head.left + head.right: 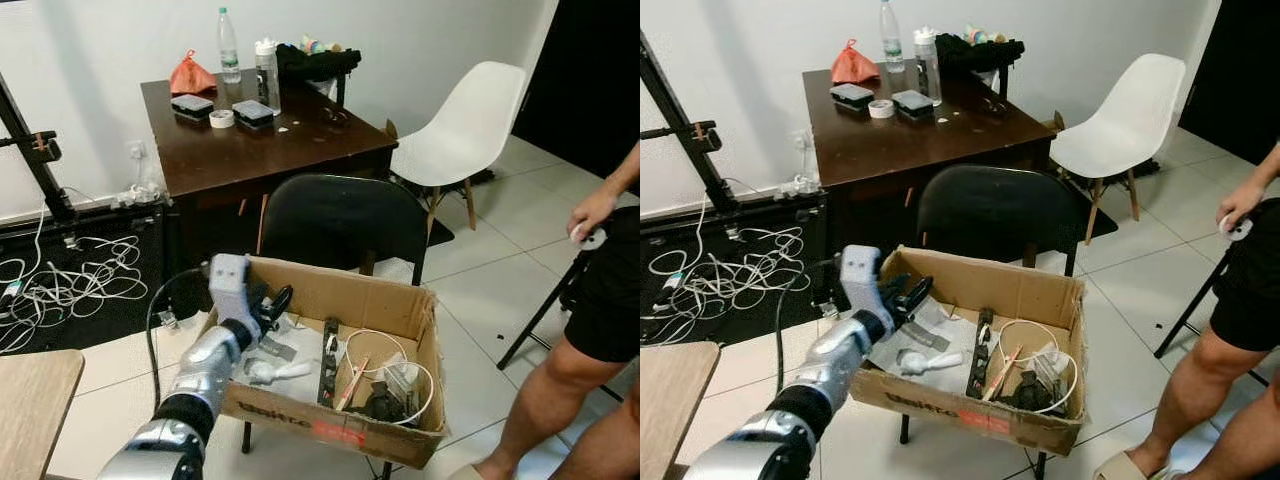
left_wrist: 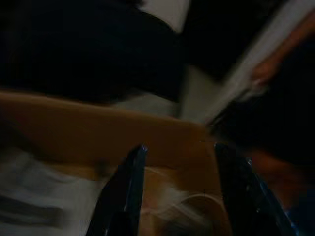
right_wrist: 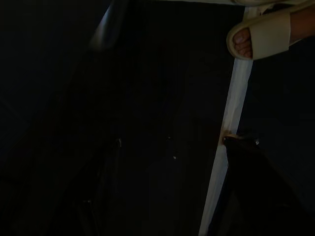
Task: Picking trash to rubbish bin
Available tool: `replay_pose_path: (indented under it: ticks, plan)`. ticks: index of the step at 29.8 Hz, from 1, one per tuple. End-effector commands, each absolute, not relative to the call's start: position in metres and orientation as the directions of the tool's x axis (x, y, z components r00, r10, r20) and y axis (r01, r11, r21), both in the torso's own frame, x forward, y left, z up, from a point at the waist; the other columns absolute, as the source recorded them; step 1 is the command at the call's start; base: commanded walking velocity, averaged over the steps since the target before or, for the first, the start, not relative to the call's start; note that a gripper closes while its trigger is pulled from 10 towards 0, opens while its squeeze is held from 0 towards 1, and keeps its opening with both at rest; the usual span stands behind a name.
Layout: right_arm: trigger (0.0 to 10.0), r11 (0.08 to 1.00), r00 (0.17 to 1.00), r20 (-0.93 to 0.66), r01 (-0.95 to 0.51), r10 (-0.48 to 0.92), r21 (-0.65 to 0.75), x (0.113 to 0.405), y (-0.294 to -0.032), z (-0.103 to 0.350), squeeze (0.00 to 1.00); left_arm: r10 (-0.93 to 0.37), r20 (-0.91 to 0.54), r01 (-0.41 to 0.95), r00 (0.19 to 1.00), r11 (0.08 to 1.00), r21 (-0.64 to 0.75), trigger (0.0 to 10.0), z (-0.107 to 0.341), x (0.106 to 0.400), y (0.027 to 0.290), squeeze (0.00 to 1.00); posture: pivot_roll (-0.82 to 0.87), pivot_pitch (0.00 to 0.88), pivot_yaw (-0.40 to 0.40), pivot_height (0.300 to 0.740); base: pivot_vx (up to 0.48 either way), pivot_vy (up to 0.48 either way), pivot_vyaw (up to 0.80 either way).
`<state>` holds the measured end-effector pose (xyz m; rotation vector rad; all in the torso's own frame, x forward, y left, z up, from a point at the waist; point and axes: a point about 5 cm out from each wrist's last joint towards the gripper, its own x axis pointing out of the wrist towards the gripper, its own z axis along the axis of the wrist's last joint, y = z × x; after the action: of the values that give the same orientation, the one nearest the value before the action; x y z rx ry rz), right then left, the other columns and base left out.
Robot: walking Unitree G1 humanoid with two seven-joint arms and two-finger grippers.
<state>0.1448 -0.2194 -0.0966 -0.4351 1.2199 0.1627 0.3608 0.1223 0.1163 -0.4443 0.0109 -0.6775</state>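
An open cardboard box (image 1: 330, 425) rests on a black chair (image 1: 335, 220) in front of me. Inside lie a white crumpled piece (image 1: 278, 371), grey paper, a long black strip (image 1: 328, 362), a white cable loop (image 1: 395, 360) and dark scraps. My left gripper (image 1: 270, 308) hovers over the box's left side, just above the paper, open with nothing between its fingers (image 2: 123, 196). The left wrist view looks across the box's far wall (image 2: 98, 128). My right gripper (image 3: 177, 196) hangs low in the dark, its fingers spread apart and empty.
A person stands at the right, with legs (image 1: 560, 400) close to the box and a slippered foot (image 3: 261, 34). Behind are a dark table (image 1: 260, 135) with bottles, a white chair (image 1: 470, 125), floor cables (image 1: 70, 280) and a wooden tabletop corner (image 1: 30, 400).
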Motion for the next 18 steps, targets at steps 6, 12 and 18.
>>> replay_pose_path:
  ticks: [6, 12, 18]
  plan:
    - [10.0, 0.908, 0.324, -0.94, -0.356, -0.103, -0.222, 0.138, -0.217, -0.099, 0.0, -0.725, 0.034, 0.643, 0.688, 0.587, -0.493, 10.0, 0.058, 0.311, 0.176, 0.0, -0.17, 0.18, 0.057, 0.74, 0.0, 0.0, 0.0]
    - [10.0, 0.904, 0.327, -0.94, -0.365, -0.098, -0.221, 0.139, -0.216, -0.099, 0.0, -0.708, -0.173, 0.525, 0.685, 0.643, -0.557, 10.0, 0.013, 0.271, 0.198, 0.0, -0.16, 0.175, 0.057, 0.74, 0.0, 0.0, 0.0]
    - [10.0, 0.901, 0.334, -0.938, -0.373, -0.089, -0.219, 0.141, -0.215, -0.099, 0.0, -0.671, -0.445, 0.353, 0.594, 0.713, -0.606, 10.0, -0.039, 0.209, 0.211, 0.0, -0.14, 0.164, 0.049, 0.74, 0.0, 0.0, 0.0]
